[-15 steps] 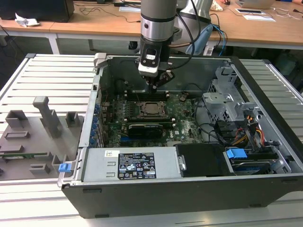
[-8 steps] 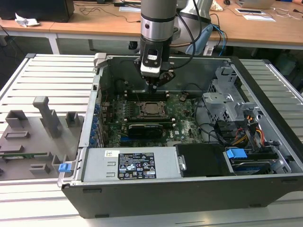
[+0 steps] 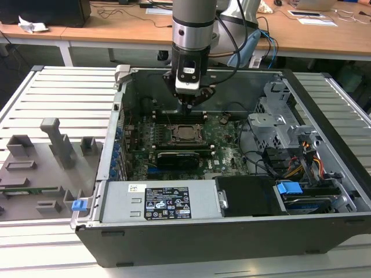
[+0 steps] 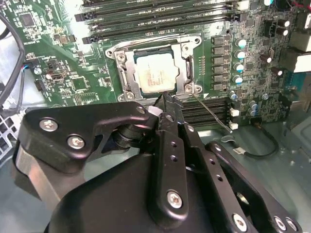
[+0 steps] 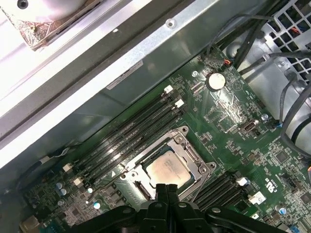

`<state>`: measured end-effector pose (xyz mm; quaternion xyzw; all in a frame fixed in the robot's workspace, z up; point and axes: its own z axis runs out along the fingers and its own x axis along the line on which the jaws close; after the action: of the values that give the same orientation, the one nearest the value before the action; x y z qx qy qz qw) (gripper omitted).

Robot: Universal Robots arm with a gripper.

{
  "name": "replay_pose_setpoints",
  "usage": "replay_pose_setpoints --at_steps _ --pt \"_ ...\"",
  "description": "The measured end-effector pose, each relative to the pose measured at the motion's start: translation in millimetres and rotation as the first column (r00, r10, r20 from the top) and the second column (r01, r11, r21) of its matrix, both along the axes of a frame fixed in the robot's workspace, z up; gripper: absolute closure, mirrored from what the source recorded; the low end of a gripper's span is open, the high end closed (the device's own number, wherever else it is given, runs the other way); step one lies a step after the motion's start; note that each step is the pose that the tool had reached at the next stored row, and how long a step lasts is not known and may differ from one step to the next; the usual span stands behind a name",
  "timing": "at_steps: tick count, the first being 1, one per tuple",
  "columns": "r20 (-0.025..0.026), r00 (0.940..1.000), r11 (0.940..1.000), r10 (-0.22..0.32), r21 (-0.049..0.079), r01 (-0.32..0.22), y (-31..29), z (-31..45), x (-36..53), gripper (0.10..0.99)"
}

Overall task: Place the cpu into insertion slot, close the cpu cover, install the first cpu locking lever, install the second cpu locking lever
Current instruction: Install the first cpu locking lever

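Silver-grey, the cpu [image 4: 154, 72] already lies in the insertion slot [image 4: 130, 77], and the cpu cover [image 4: 187, 63] looks folded down around it, so I judge those two steps done. My claw [image 4: 166, 99], fingers together and holding nothing, hangs just off the slot's edge; in the exterior view the slot sits at six o'clock from it. One thin lever [image 4: 212, 112] appears loose. My fingers hide the slot's nearest edge, so I cannot judge the other lever.

cpu [image 4: 154, 72] within cpu cover [image 4: 187, 62], under gripper [image 4: 165, 100]
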<state>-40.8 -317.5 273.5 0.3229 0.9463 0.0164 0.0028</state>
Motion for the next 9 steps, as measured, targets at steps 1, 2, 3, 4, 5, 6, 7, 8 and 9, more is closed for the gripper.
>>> replay_pose_setpoints --at_steps 1,2,3,4,5,6,7,8,9 --pt "0.0 1.0 1.0 0.005 0.0 -0.005 0.0 0.0 0.0 0.98" --pt "0.0 0.9999 0.9999 0.011 0.0 -0.011 0.0 0.0 0.0 0.98" --pt "0.0 0.9999 0.9999 0.014 0.0 -0.014 0.0 0.0 0.0 0.98" --pt "0.0 0.9998 0.9998 0.018 0.0 -0.018 0.0 0.0 0.0 0.98" --pt "0.0 0.9997 0.9997 0.024 0.0 -0.024 0.0 0.0 0.0 0.98" --pt "0.0 0.9996 0.9996 0.027 0.0 -0.027 0.0 0.0 0.0 0.98" --pt "0.0001 0.9996 0.9996 0.028 0.0 -0.028 0.0 0.0 0.0 0.98" --pt "0.0 0.9996 0.9996 0.029 0.0 -0.029 0.0 0.0 0.0 0.98" --pt "0.0 0.9996 0.9996 0.03 0.0 -0.03 0.0 0.0 0.0 0.98"
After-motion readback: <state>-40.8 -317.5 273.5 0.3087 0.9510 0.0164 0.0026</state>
